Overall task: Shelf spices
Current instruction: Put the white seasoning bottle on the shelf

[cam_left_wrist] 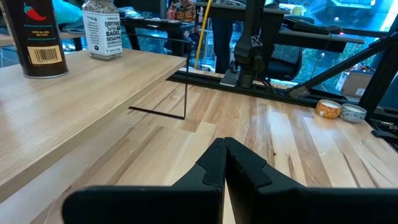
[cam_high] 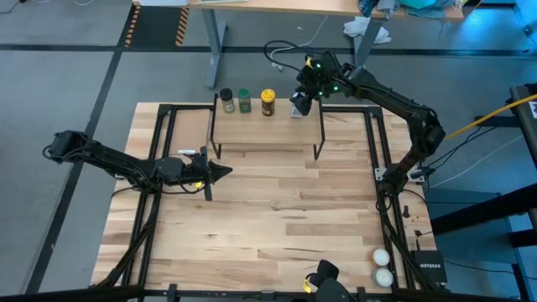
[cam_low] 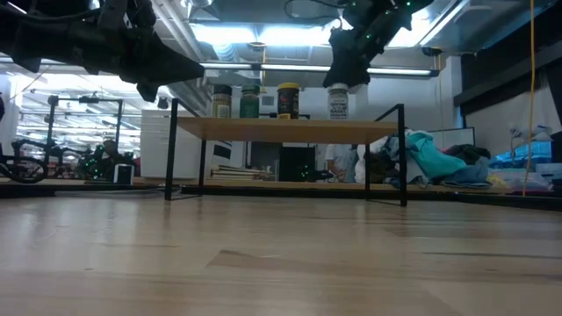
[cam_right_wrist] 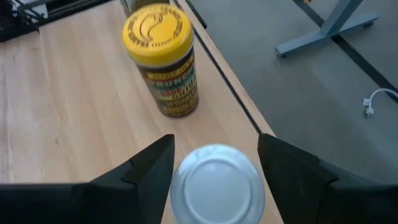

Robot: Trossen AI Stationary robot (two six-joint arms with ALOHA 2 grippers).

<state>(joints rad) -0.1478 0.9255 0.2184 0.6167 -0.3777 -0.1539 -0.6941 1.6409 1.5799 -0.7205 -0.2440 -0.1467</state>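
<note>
The right claw (cam_right_wrist: 214, 162) hangs over the white-lidded jar (cam_right_wrist: 214, 183) on the shelf (cam_high: 267, 132), fingers spread on either side of its lid with gaps showing. Beside it stand the yellow-lidded jar (cam_right_wrist: 163, 59), then the green-lidded jar (cam_high: 244, 101) and black-lidded jar (cam_high: 226, 101). The left claw (cam_high: 225, 172) is pinched shut over the counter (cam_high: 285, 218) before the shelf.

four jars (cam_high: 244, 101) upright in row along shelf (cam_high: 267, 131) back edge; white-lidded jar (cam_right_wrist: 216, 185) rightmost.

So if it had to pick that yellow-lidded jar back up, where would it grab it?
Probably from above, across the round lid or just under it. The yellow-lidded jar stands upright on the shelf, with the green-lidded jar and white-lidded jar beside it, so fingers fit best front and back.
</note>
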